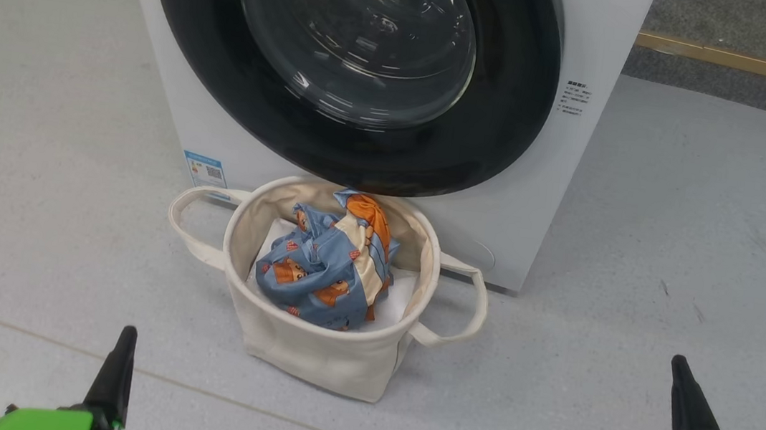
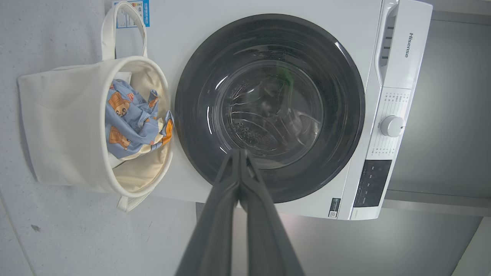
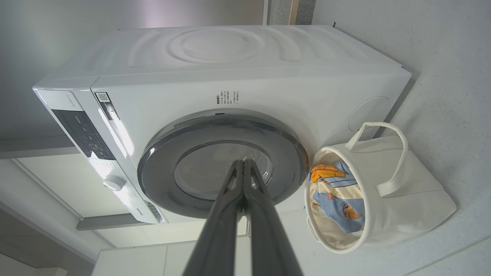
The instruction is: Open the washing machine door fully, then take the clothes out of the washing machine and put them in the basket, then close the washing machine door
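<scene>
The white washing machine (image 1: 154, 73) stands ahead with its round black door (image 1: 510, 114) flat against the front, closed; the same door (image 2: 345, 96) (image 3: 161, 161) faces both wrist cameras. Right in front of it sits the cream basket (image 1: 310, 351) (image 2: 61, 122) (image 3: 406, 184). Inside it lie the light-blue clothes (image 1: 319, 272) (image 2: 130, 122) (image 3: 337, 199) with orange bears. My left gripper (image 1: 125, 338) (image 2: 239, 151) is shut and empty, low at the near left. My right gripper (image 1: 679, 366) (image 3: 244, 161) is shut and empty at the near right. Both stay well back from the basket.
Grey floor (image 1: 676, 241) spreads on both sides of the machine. A yellow strip (image 1: 746, 63) runs along the far right. The control panel with a white knob (image 2: 391, 125) sits at the machine's top. A white sheet (image 1: 402, 296) lies under the clothes in the basket.
</scene>
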